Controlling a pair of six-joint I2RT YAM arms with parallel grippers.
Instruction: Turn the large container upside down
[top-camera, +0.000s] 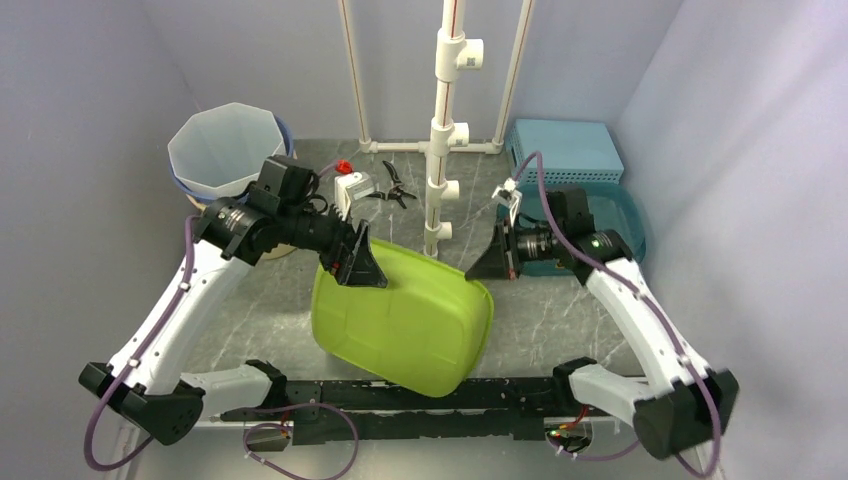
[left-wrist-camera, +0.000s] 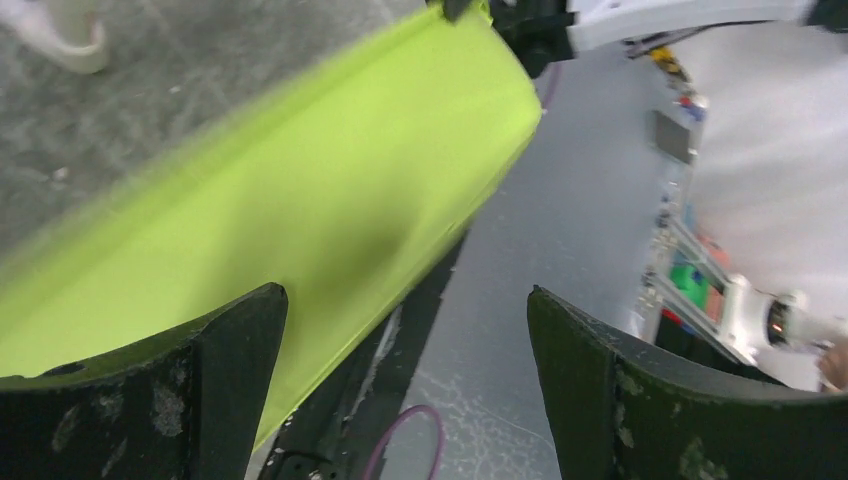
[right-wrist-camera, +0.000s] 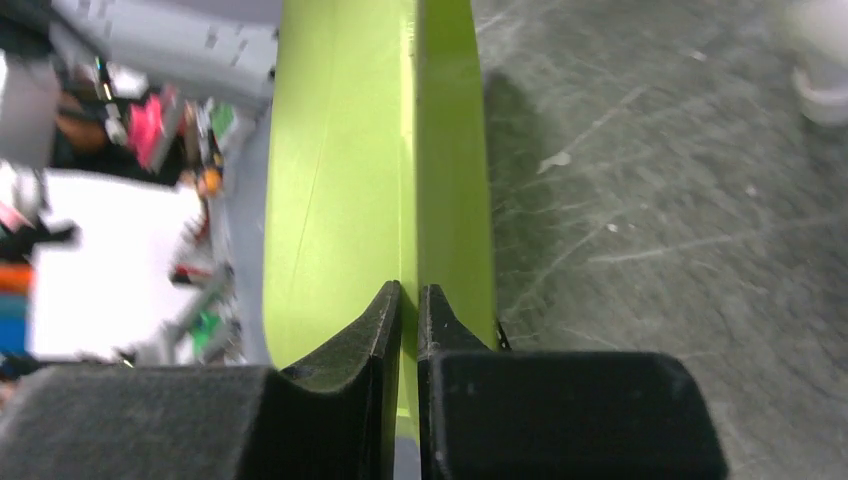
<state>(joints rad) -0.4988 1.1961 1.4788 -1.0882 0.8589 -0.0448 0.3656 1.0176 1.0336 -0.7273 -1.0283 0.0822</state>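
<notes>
Lime container (top-camera: 405, 320) — rim edge-on between right fingers (right-wrist-camera: 335, 370), inside hidden

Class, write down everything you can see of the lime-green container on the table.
The lime-green container is a large, rounded-rectangular tub of smooth, glossy plastic. It is tilted at the near side of the grey table, its outer side facing the overhead camera and its near corner over the arms' base rail. The right gripper is shut on its thin rim at the far right corner. The left gripper stands open at the far left corner; contact there is unclear.
</notes>
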